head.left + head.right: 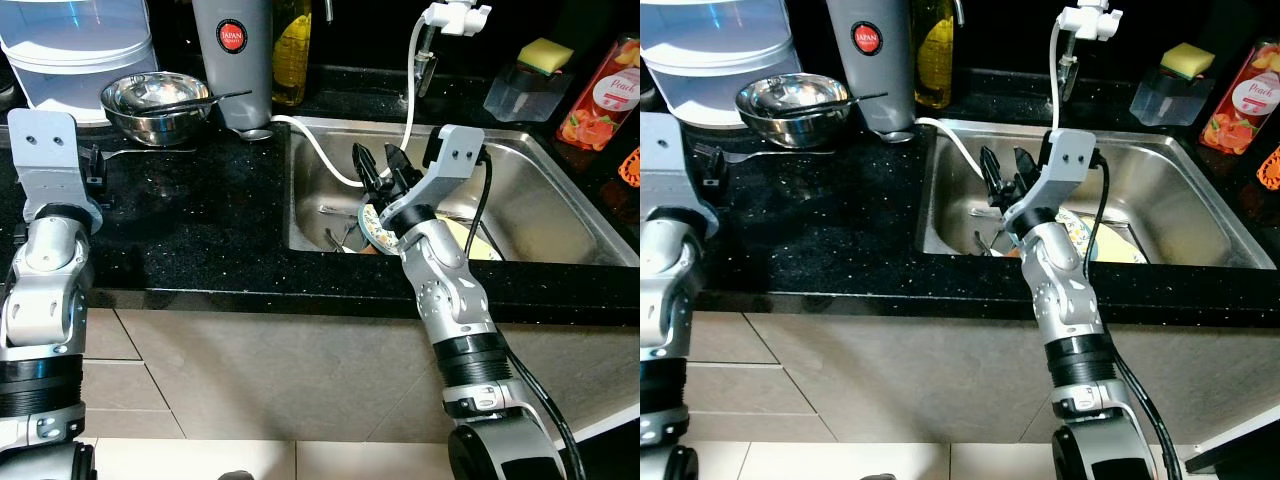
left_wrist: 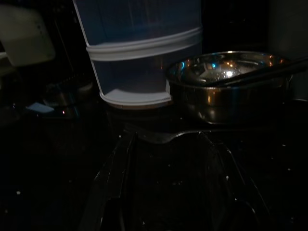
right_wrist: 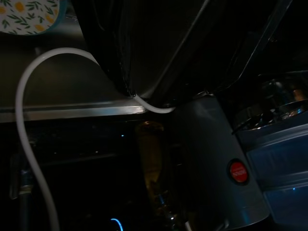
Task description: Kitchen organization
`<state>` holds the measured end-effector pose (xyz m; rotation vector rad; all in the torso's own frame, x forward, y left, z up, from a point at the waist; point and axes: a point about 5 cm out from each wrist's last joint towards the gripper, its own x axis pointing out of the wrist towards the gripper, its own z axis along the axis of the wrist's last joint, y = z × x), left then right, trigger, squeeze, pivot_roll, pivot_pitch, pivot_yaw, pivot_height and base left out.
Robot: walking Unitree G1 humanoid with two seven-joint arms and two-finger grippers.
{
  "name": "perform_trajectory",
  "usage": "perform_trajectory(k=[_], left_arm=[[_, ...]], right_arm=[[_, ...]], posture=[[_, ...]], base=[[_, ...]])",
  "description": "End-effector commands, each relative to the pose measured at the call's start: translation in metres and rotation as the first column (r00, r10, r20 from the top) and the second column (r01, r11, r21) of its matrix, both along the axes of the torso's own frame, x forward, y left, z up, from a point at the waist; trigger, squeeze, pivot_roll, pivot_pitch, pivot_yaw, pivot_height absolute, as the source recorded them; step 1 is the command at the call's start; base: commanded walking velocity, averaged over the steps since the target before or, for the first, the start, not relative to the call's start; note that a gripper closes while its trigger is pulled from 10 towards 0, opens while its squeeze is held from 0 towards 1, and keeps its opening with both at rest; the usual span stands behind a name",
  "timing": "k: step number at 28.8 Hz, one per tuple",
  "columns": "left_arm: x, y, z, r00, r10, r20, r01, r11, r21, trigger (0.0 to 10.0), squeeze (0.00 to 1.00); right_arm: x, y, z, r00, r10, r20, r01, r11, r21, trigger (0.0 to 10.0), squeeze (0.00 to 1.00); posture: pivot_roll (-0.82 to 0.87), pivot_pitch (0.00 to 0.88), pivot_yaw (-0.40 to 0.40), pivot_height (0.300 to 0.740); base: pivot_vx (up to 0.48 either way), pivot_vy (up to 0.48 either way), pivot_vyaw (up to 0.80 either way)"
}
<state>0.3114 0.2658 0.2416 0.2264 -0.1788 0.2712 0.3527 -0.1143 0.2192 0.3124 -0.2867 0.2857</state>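
Here we are reaching our right arm out over the counter's front edge into the sink, forearm slanting up and away from us, wrist bent so the right gripper is pointing toward the sink's back left corner. Its two black fingers are standing spread apart above the dishes, holding nothing, and the white hose is curving down from the tap just beside them; in the right wrist view the hose is looping past one fingertip, though we cannot tell whether it is touching. Below the wrist a patterned plate is lying in the basin with some cutlery to its left and a yellow plate partly hidden behind the forearm.

Our left arm is resting bent over the black counter, its gripper aimed along the countertop; the left wrist view is so dark that we cannot tell how its fingers are set. Ahead of it a fork is lying on the counter, and beyond that a steel bowl with a dark utensil across its rim is sitting beside a clear container. A grey flask and an oil bottle are standing behind.
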Motion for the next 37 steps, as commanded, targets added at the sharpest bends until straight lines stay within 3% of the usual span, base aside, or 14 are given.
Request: perform_trajectory(k=[1, 16, 37], left_arm=[[0.0034, -0.0012, -0.0028, 1.0, 0.013, -0.007, -0.013, 0.999, -0.031, 10.0, 0.0], [0.0037, 0.0038, -0.005, 0.999, 0.04, -0.006, -0.041, 0.999, -0.034, 10.0, 0.0], [0.0056, 0.0078, -0.0012, 0.998, 0.059, -0.007, -0.059, 0.998, 0.006, 10.0, 0.0]], right_arm=[[-0.0009, -0.0047, -0.0007, 1.0, -0.017, -0.013, 0.017, 1.0, 0.003, 10.0, 0.0], [-0.0002, -0.0052, -0.0031, 1.0, -0.014, -0.027, 0.013, 1.0, -0.012, 10.0, 0.0], [-0.002, -0.0075, -0.0046, 0.999, -0.019, -0.031, 0.018, 1.0, -0.02, 10.0, 0.0]], posture=[[0.25, 0.0, -0.05, 0.74], [0.26, 0.0, -0.054, 0.74], [0.25, 0.0, -0.051, 0.74]], base=[[0.0, 0.472, 0.0], [0.0, 0.472, 0.0], [0.0, 0.0, 0.0]])
